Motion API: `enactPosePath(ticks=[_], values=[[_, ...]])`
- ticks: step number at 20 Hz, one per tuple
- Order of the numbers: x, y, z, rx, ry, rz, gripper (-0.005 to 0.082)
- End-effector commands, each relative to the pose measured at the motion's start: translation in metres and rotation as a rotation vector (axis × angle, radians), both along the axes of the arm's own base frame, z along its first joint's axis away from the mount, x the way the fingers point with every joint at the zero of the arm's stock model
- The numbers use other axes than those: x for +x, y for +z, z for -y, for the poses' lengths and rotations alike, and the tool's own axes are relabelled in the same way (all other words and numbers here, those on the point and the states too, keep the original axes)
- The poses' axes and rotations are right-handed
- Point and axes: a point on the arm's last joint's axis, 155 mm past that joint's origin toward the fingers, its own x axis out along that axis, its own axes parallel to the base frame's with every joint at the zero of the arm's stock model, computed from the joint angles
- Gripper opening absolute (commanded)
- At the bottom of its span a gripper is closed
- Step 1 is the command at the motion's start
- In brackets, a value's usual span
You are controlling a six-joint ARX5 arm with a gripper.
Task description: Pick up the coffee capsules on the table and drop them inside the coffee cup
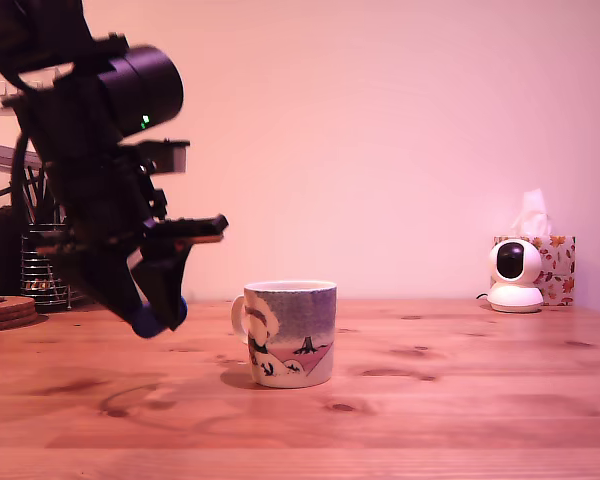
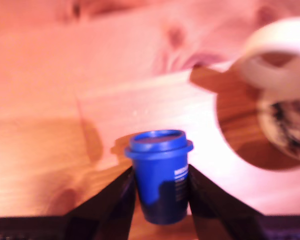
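- Between the two dark fingers of the black gripper (image 2: 160, 192) a bright blue tapered coffee capsule with a wider flat rim (image 2: 160, 176) is clamped, the jaws being pressed against its sides below the rim, as is seen in the wrist view.
- In the exterior view the gripper (image 1: 162, 312) is held in the air above the knotty pine wooden table (image 1: 430, 400), clear of its surface, and only the lower blue end of the capsule (image 1: 160, 318) is shown under the fingertips.
- To the exterior view's right of the gripper, near it but not touching, a cream-white ceramic mug painted with a grey-purple sky, dark figures and pinkish-red ground (image 1: 290, 333) is stood upright on the table; its rim is higher than the gripper's tips.
- The mug's side handle is turned toward the gripper in the exterior view; in the wrist view the mug (image 2: 277, 85) is blurred, and the contents cannot be told.
- The second, blackish-brown capsule cannot be made out in either view.
- Behind the gripper, at the exterior view's left, a wire pen holder (image 1: 42, 265) is partly hidden by the arm, and round wooden coasters (image 1: 5, 308) are stacked at the table edge.
- Well apart from the gripper, at the exterior view's far right, a small white dome camera (image 1: 515, 275) is placed just in front of a floral tissue box (image 1: 555, 265).
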Motion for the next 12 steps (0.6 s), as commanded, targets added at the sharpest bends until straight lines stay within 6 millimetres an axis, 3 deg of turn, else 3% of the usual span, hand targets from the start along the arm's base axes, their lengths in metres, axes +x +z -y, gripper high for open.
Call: enactPosePath(ticks=[1,12], values=[[-0.005,0.002,0.003,0.015,-0.047,0.015,0.0265],[-0.003,0.042,0.044,0.012,-0.268,0.2,0.0265]])
